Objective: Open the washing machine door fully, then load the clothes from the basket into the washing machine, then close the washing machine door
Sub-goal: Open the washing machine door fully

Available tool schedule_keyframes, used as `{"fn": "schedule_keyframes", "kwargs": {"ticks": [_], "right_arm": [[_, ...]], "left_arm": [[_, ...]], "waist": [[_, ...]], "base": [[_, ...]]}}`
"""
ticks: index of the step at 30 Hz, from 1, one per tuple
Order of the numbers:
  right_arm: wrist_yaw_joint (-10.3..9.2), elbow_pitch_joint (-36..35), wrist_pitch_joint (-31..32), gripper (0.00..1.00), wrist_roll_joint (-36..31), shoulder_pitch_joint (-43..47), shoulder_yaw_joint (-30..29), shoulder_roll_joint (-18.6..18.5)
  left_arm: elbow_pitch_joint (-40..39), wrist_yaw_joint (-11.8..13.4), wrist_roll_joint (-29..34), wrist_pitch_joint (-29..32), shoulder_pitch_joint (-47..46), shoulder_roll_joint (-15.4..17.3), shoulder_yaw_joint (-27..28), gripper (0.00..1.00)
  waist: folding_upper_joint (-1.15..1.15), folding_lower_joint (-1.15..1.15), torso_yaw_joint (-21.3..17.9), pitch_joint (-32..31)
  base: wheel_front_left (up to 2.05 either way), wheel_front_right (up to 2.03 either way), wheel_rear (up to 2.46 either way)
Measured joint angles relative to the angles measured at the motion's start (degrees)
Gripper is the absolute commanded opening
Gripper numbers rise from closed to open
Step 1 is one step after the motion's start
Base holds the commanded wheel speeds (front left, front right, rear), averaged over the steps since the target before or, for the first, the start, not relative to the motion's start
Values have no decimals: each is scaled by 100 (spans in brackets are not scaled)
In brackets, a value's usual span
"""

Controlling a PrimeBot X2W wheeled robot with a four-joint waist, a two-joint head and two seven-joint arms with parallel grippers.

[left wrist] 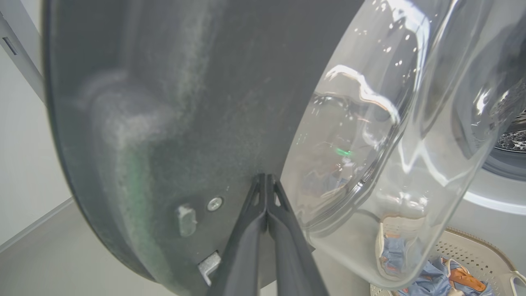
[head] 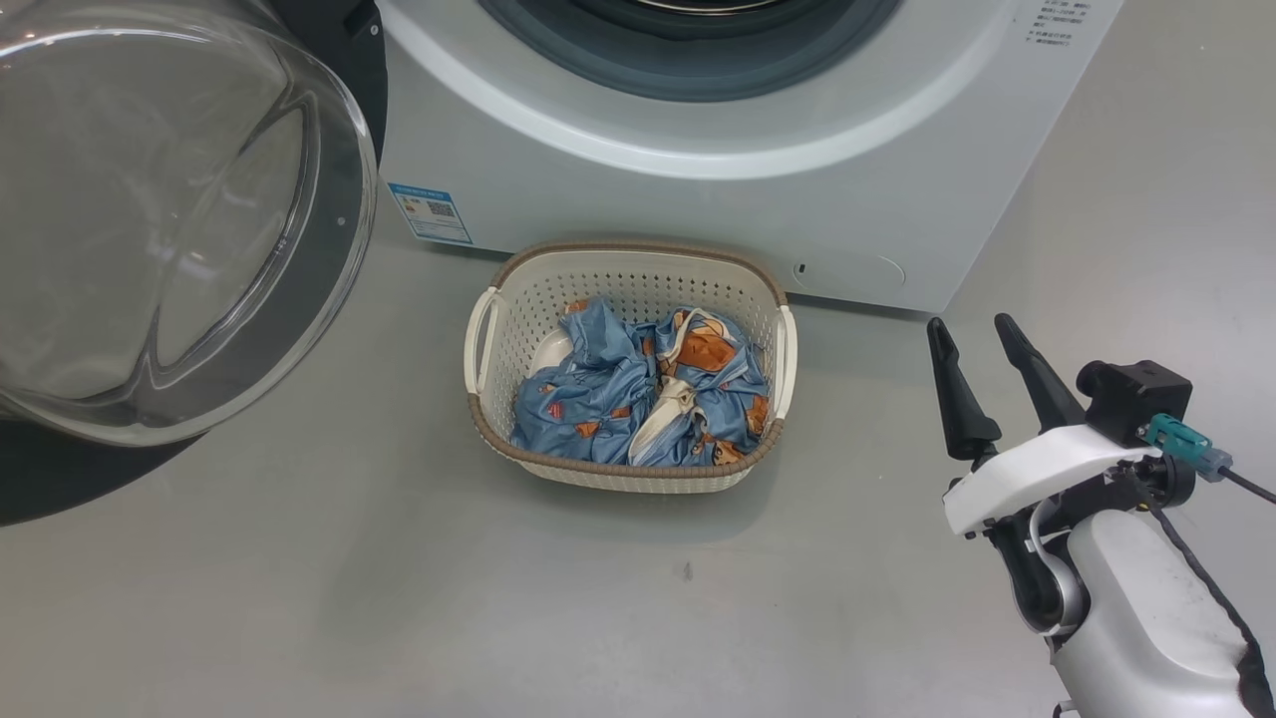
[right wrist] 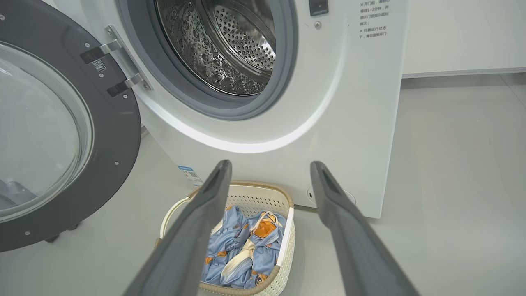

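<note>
On the head view, I have the washing machine [head: 698, 199] across the far side, its opening uncovered, and the washing machine door [head: 169, 229] swung out on the left, glass bowl bulging toward me. The basket [head: 638, 249] sits on the floor [head: 399, 598] just in front of the machine, near its middle, with the clothes [head: 638, 389] heaped inside it, blue fabric with orange patches and a cream strip showing. A blue label sticker [head: 431, 212] marks the machine's lower left corner. My right gripper [head: 969, 322] hangs to the right of the basket, well apart from it, jaws spread and nothing between them.

On the left wrist view, my left gripper [left wrist: 266, 177] has its jaws pressed together with nothing held. The tips lie against the door's dark inner rim, right beside the edge of the glass bowl. Through the glass I can make out the basket and a bit of blue cloth.

On the right wrist view, the jaws stand wide apart, framing the basket on the floor. Beyond them the steel drum [right wrist: 230, 45] looks empty as far as I can see, ringed by the grey gasket [right wrist: 283, 82], and the door hangs from its metal hinge [right wrist: 123, 61] on the left.
</note>
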Motion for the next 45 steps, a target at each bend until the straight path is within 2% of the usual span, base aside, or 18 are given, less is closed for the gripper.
{"fn": "schedule_keyframes", "kwargs": {"ticks": [13,24,25,26,29,30,31,45], "right_arm": [[0,70,0,100,10,-2,-25,33],[0,87,0,100,12,2,-24,37],[0,87,0,100,12,2,-9,37],[0,87,0,100,12,2,16,41],[0,90,0,100,22,4,31,46],[0,94,0,100,38,7,31,45],[0,100,0,100,48,14,29,40],[0,133,0,100,54,160,121,13]], "left_arm": [[191,-94,-2,-312,-23,-133,-153,0],[-12,-103,0,-654,113,-272,-303,0],[-49,-103,0,-711,158,-302,-297,10],[-85,-104,0,-764,207,-330,-292,31],[-198,-104,2,-882,329,-422,-311,60],[-240,-104,9,-916,377,-437,-326,87],[-289,-105,10,-942,410,-456,-341,100],[-878,-144,59,-1299,955,-801,-456,100]], "waist": [[0,0,-2,-186],[0,0,38,-345],[0,0,32,-353],[0,0,22,-362],[0,0,-16,-413],[0,0,-28,-435],[0,0,-40,-458],[0,0,-250,-875]], "base": [[0,0,0],[0,0,0],[0,0,0],[0,0,0],[0,0,0],[0,0,0],[0,0,0],[0,0,0]]}}
